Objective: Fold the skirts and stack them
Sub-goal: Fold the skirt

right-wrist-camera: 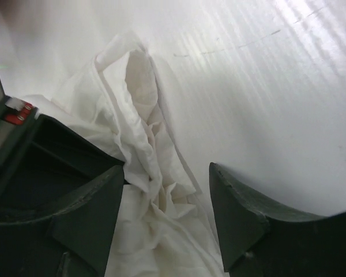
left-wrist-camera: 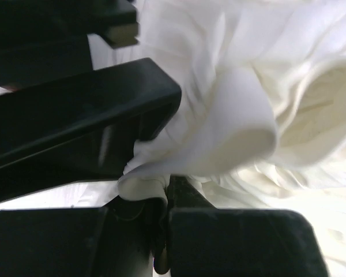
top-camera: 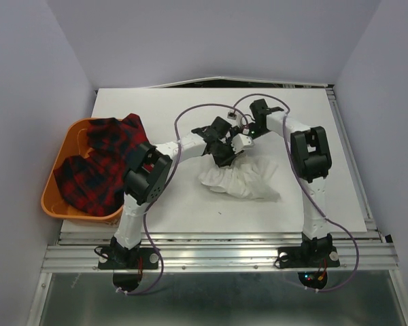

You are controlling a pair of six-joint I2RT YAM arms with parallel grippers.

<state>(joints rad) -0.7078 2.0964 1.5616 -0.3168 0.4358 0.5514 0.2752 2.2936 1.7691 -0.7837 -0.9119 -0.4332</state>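
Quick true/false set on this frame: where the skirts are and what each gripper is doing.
1. The white skirt lies on the table. True.
2. The plaid skirts are stacked beside it on the table. False: they sit in the orange basket.
3. The left gripper pinches white fabric. True.
4. The right gripper is shut on the skirt. False: its jaws are open, with fabric between them.
5. The white skirt is folded flat. False: it is bunched up.

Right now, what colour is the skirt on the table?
The skirt is plain white, with no pattern. The left wrist view shows it best.
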